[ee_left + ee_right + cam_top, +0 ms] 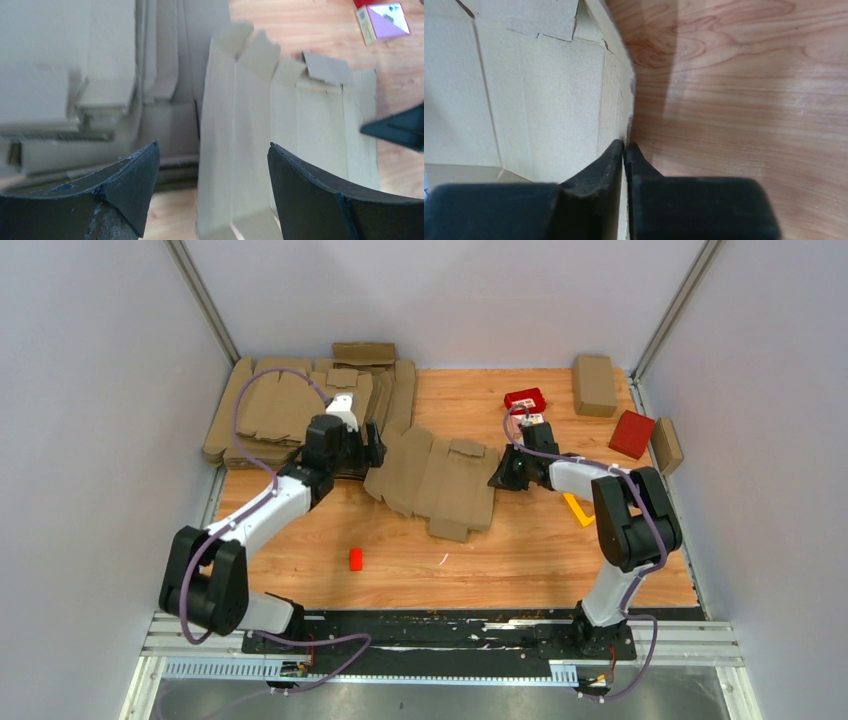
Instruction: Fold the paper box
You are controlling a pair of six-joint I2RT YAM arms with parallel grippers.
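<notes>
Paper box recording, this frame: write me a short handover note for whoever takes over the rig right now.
Left gripper: open, jaws either side of the paper box's left end, not closed on it.
Right gripper: shut on the sheet's right edge, pinching it.
The paper box lies mid-table, still an unfolded sheet, panels only slightly bent along the creases, flaps loose. A stack of spare cardboard blanks sits at the far left.
Done: sheet pulled out and gripped on one side.
Left: all the folding, forming the carton walls and closing the flaps.
</notes>
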